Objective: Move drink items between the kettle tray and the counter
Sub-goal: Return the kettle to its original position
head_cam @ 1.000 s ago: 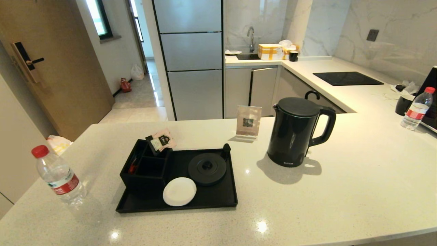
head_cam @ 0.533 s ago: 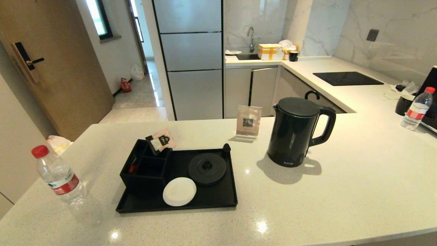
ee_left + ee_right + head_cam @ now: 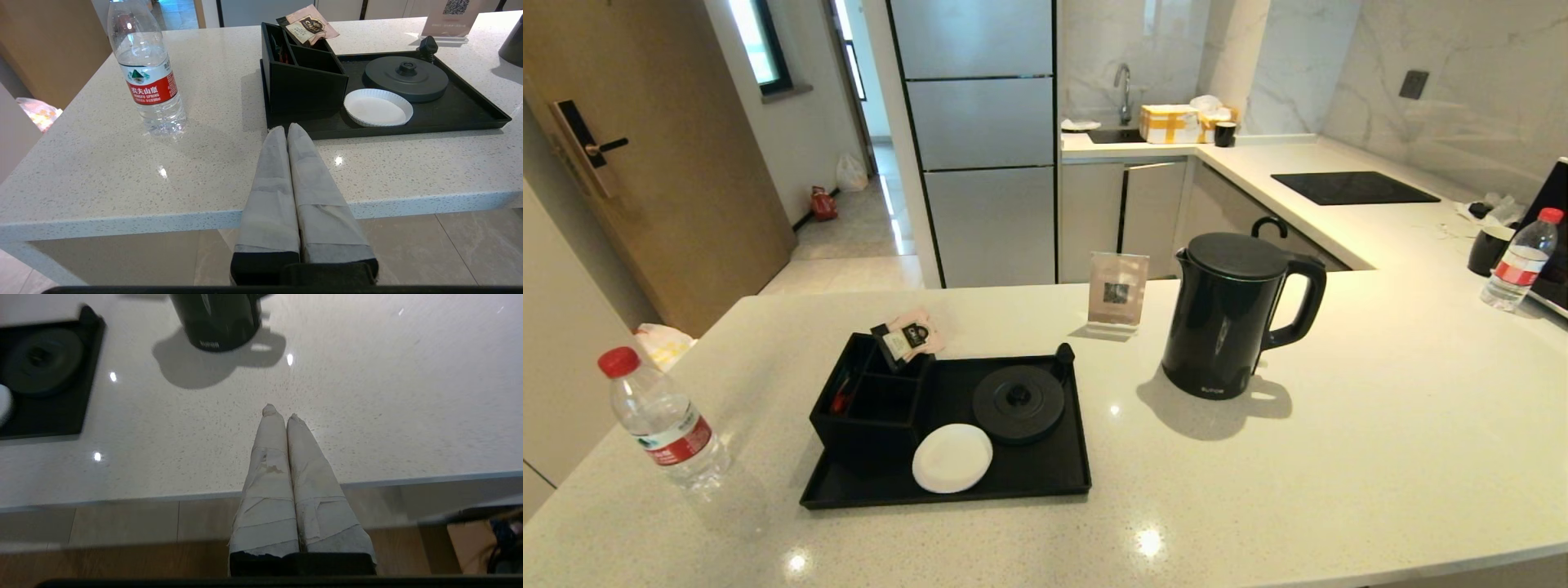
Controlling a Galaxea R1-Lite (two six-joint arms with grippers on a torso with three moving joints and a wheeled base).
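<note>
A clear water bottle with red cap stands on the pale counter at the left, apart from the tray. The tall black kettle stands on the counter right of the black kettle tray, which holds a divided box, the round kettle base and a white disc. My left gripper is shut and empty near the counter's front edge, short of the tray and right of the bottle. My right gripper is shut and empty over the counter, short of the kettle. Neither gripper shows in the head view.
A small card stand sits behind the tray. A second bottle and a black mug stand at the far right, with a black hob beyond. Sachets stick out of the divided box.
</note>
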